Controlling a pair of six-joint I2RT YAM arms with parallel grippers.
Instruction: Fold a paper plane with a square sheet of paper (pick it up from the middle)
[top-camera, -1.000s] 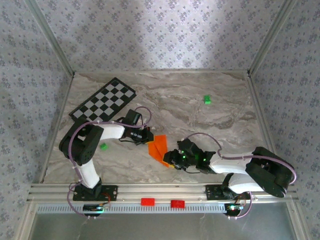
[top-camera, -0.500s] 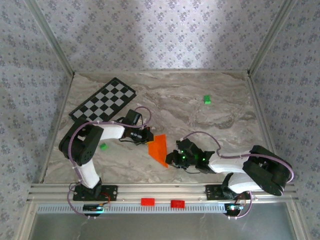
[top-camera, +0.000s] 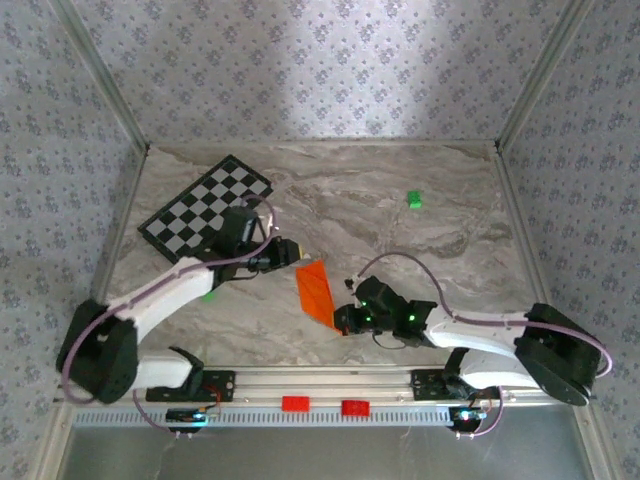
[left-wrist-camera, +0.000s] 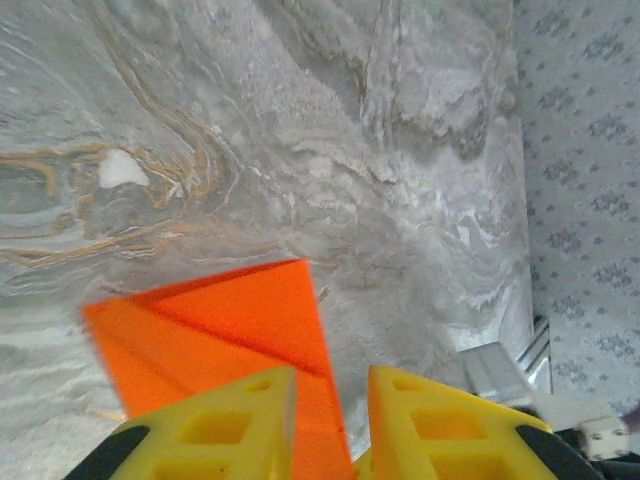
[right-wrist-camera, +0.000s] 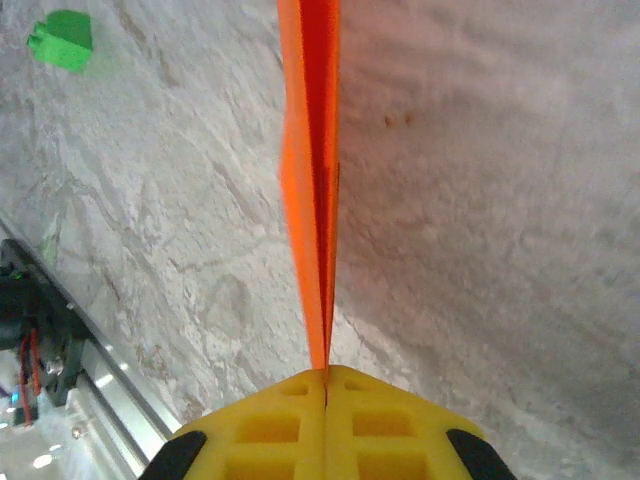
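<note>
Top view: the orange paper (top-camera: 315, 293) is sitting a little left of the middle of the marble table (top-camera: 420, 250), toward its near edge, between the two claws. The right claw (top-camera: 343, 318) is reaching in from the right and meeting the paper at its near right corner. The left claw (top-camera: 292, 251) is hovering just beyond the paper's far corner, on its far left side. Right wrist view: the right claw (right-wrist-camera: 327, 372) is pressing its yellow fingers (right-wrist-camera: 270, 425) flat together and pinching the paper (right-wrist-camera: 312, 200) between them. The paper is running straight away from the fingertips, edge-on, as a thin folded strip with its layers lying close together. Whether its lower edge is touching the table cannot be told. Left wrist view: the left claw (left-wrist-camera: 332, 385) is holding its yellow fingers (left-wrist-camera: 240, 420) slightly apart, with a clear gap between them. The paper (left-wrist-camera: 220, 340) is appearing as a pointed orange shape beyond the fingertips, one of its edges running into the gap; contact there cannot be told. A checkered board (top-camera: 195, 210) is lying at the far left of the table. One small green block (top-camera: 413, 199) is resting well to the far right of the paper, and another green block (top-camera: 207, 294) is peeking out beside the left arm.
</note>
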